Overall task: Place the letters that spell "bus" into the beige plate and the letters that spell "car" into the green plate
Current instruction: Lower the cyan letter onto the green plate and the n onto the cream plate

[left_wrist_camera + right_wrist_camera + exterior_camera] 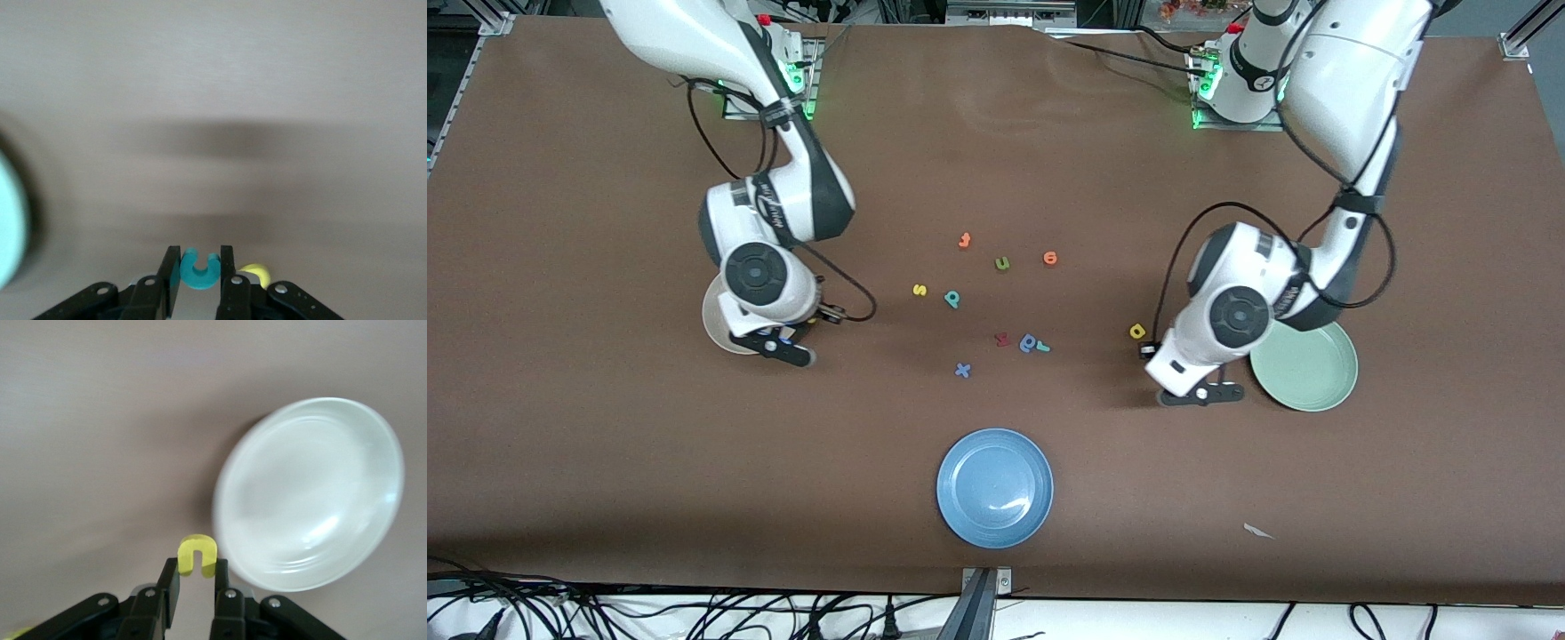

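Beside beige plate (310,493), right fingers (170,583) pinch yellow "u" (195,555).

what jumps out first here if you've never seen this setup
Both arms already carry a letter: the right gripper pinches a yellow "u" beside the beige plate, and the left gripper clamps a teal "c" next to the green plate. Loose foam letters lie mid-table, with a blue plate nearer the front camera.

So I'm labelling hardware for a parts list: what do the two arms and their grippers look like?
Both arms have glossy white shells with dark grey joints, black cables looped alongside, and green lights at the bases. The left gripper and right gripper are black, with slim flat fingers and silver screws.
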Robot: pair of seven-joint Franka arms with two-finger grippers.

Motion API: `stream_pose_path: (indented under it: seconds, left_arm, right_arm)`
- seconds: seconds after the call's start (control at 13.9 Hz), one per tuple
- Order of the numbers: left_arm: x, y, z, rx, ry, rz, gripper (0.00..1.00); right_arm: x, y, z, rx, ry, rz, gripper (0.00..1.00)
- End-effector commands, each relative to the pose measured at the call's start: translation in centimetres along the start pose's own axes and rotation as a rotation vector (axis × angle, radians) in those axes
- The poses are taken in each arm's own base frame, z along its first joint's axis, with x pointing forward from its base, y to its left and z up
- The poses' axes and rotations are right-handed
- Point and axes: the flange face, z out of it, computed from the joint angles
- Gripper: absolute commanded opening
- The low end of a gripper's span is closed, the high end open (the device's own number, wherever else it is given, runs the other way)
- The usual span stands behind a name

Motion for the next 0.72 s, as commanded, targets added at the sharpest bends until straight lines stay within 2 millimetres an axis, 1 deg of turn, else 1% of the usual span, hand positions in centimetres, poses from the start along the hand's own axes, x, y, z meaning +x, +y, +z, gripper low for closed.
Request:
stream_pose_path:
  seconds: [0.0,0.14,0.22,0.29,0.36,0.43,0.5,0.65]
  left_arm:
    - [1.1,-6.5,-0.7,0.026,-0.047,0.093,0.12]
    - [1.7,-12.3,-1.1,0.014,-0.074,0.166,0.12]
    - [1.8,-14.5,-1.6,0.007,-0.074,0.193,0.12]
    - [1.7,-16.2,-0.9,0.0,-0.09,0.22,0.13]
    - [1.9,-18.4,-0.6,-0.007,-0.088,0.213,0.13]
    - [1.7,-19.8,-0.7,-0.002,-0.084,0.217,0.13]
    - [1.1,-20.5,-1.0,0.017,-0.064,0.223,0.13]
    - [-1.3,-22.8,0.2,0.012,0.033,0.194,0.14]
  right_arm:
    - [-0.2,6.7,3.6,0.022,-0.024,-0.053,0.19]
    - [-0.3,9.3,6.9,0.07,-0.029,-0.061,0.21]
    - [-0.7,9.8,8.4,0.099,-0.022,-0.056,0.2]
    - [-1.0,10.1,9.3,0.109,-0.008,-0.055,0.24]
    - [-1.0,10.1,9.2,0.11,-0.008,-0.054,0.64]
    - [-0.9,10.2,9.0,0.11,-0.009,-0.047,0.98]
    - [-0.9,10.2,8.1,0.116,-0.014,-0.041,0.99]
    - [-0.6,9.5,5.9,0.123,-0.026,-0.035,0.99]
